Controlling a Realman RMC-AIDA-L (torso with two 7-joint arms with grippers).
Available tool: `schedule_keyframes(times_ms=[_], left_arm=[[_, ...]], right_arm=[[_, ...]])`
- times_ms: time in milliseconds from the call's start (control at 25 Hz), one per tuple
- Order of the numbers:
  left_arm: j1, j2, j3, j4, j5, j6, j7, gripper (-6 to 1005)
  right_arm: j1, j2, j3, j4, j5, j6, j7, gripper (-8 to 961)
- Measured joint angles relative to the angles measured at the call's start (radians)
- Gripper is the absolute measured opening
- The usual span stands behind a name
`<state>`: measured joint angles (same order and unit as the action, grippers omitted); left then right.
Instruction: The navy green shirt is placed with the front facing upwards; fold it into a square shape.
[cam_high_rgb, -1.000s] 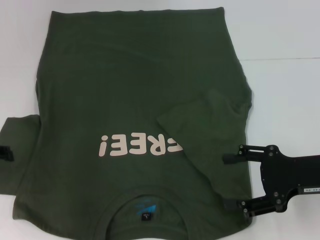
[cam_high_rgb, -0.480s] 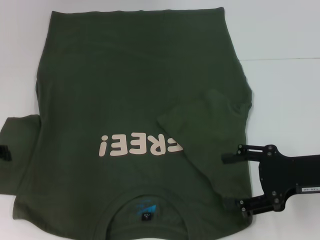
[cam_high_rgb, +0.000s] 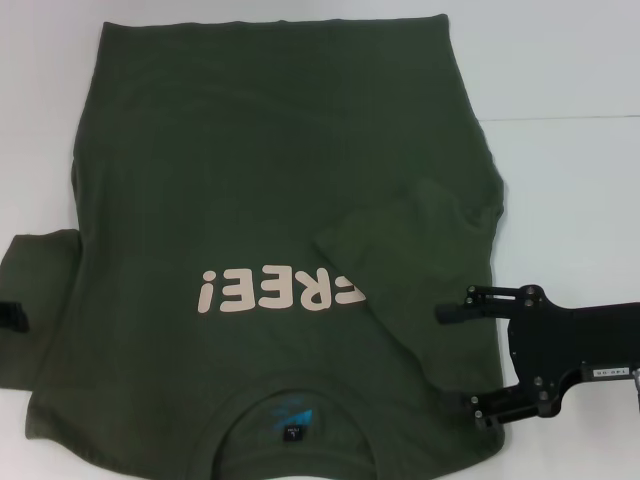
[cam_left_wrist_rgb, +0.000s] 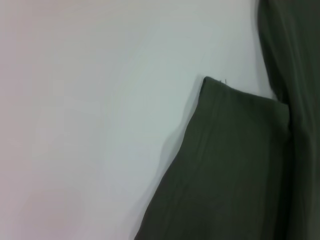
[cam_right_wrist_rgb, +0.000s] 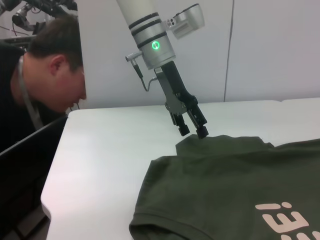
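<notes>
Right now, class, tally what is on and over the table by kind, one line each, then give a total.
Shirts: 1, the navy green shirt
Grippers: 2, left gripper, right gripper
Tables: 1, the white table
Total: 4

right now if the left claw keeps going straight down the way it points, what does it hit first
Most likely the outer edge of the navy green shirt's spread sleeve. The left claw points down right at that edge with fingers wide apart; whether it already touches is unclear.
</notes>
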<state>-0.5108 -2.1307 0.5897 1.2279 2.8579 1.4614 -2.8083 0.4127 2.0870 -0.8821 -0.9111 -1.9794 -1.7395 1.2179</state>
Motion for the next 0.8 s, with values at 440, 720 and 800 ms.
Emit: schedule_keyframes(times_ms=[440, 720, 800], left_arm=[[0.01, 0.001, -0.001, -0.016, 0.002, -0.028, 0.004, 933], [0.011, 0.003, 0.002, -0.033, 0.002, -0.045, 0.005, 933], [0.01, 0.003, 0.002, -0.039, 0.002, -0.049, 0.005, 933]], right_arm=[[0.012, 0.002, 0.0, 0.003, -0.004, 0.01, 0.003, 920], [0.021, 0.002, -0.001, 0.014, -0.004, 0.016, 0.006, 919], [0.022, 0.002, -0.005, 0.014, -0.004, 0.018, 0.006, 919]])
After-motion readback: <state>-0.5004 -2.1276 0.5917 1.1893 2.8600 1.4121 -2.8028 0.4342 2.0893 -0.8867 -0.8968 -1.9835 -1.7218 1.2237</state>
